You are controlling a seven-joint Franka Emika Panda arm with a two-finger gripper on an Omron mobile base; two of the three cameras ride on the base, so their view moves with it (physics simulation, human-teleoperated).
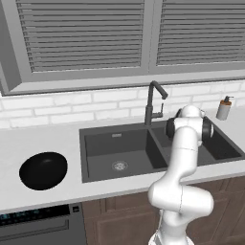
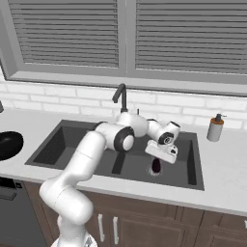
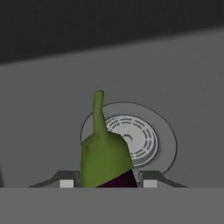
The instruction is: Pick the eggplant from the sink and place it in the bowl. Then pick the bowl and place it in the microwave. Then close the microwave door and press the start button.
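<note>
The eggplant (image 3: pixel 105 162) lies on its side in the right basin of the dark grey sink (image 2: pixel 72 144), its green cap toward the hand camera and a sliver of purple below. My gripper (image 3: pixel 107 183) reaches down into that basin, and its two fingertips (image 3: pixel 65 182) press against the eggplant's sides. In the right base view the hand (image 2: pixel 157 161) sits right on top of the purple eggplant (image 2: pixel 156 167). The black bowl (image 1: pixel 43 170) rests on the counter left of the sink (image 1: pixel 119 143), far from the gripper. The microwave is out of view.
A round metal drain (image 3: pixel 140 135) lies just behind the eggplant. A dark faucet (image 1: pixel 152 103) rises behind the divider between the basins. A soap dispenser (image 1: pixel 223 108) stands on the counter at the far right. A dishwasher front (image 1: pixel 38 220) sits below the bowl.
</note>
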